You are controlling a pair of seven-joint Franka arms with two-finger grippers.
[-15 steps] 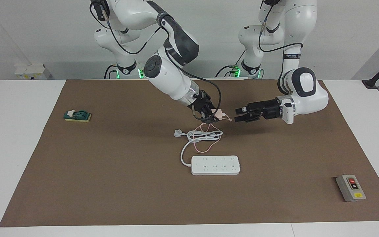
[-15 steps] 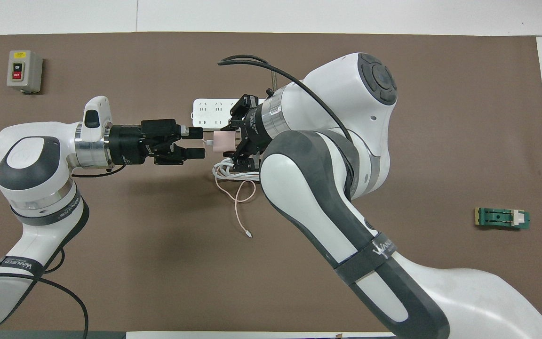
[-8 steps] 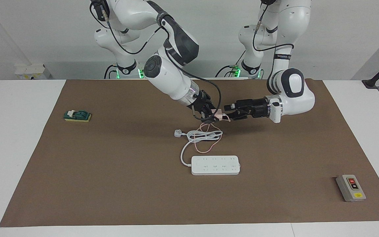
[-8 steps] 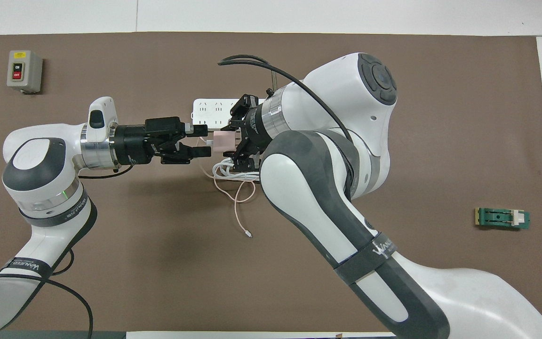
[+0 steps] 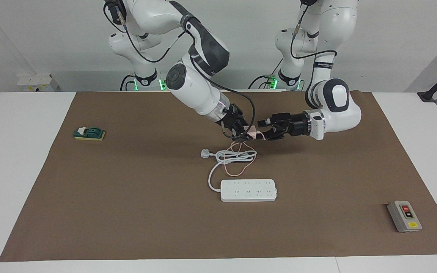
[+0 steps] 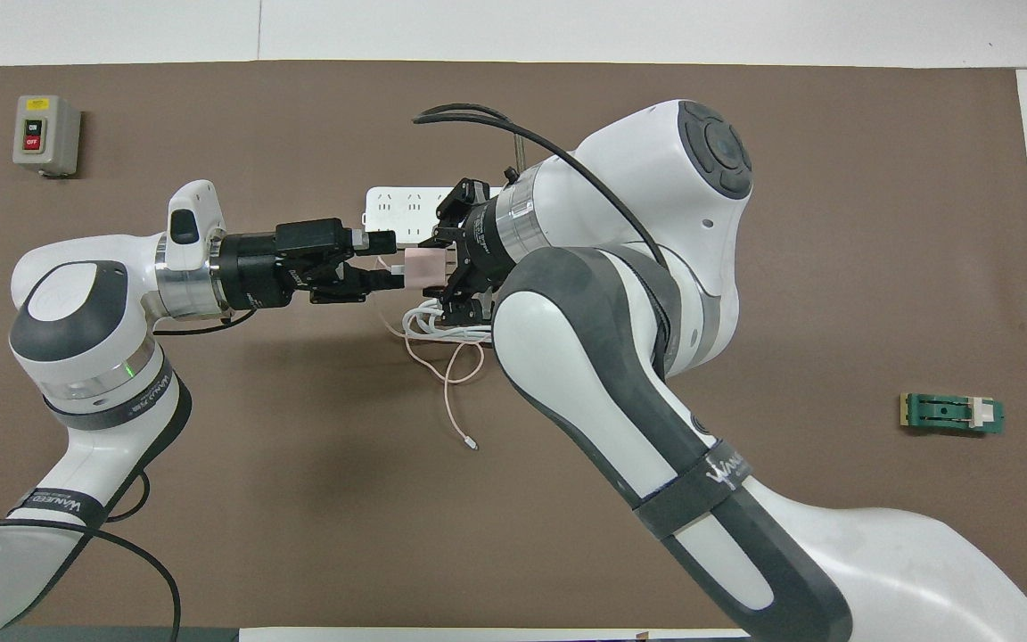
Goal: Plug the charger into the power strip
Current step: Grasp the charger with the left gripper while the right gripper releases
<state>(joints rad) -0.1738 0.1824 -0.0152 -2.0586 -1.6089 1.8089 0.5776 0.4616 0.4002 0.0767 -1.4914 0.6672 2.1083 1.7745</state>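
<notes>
Two white robot arms work over one desk (image 5: 25,159) covered by a brown mat (image 5: 127,212), and each task item appears once: one small pale-pink cube-shaped charger (image 5: 254,132) and one flat white rectangular power strip (image 5: 248,190) with two rows of outlets. The right end effector (image 5: 246,135) is clamped on the charger and holds it in the air above a loose coil of cords, with the charger's thin pink cable (image 5: 237,161) hanging down into that coil. The left end effector (image 5: 264,129) has its fingers spread wide and set level at the charger's free end, one finger on either side of it; whether they touch it cannot be told. The power strip lies flat on the mat, farther from the robots than the coil, its sockets facing up and nothing plugged in. Its thick white cord (image 5: 218,163) loops toward the robots and ends in one white three-pin plug (image 5: 205,153) lying beside the coil. One grey switch box with red and black buttons (image 5: 404,216) sits at the left arm's end of the desk, and one green block on a yellow base (image 5: 89,133) sits at the right arm's end, both well apart from the arms.
</notes>
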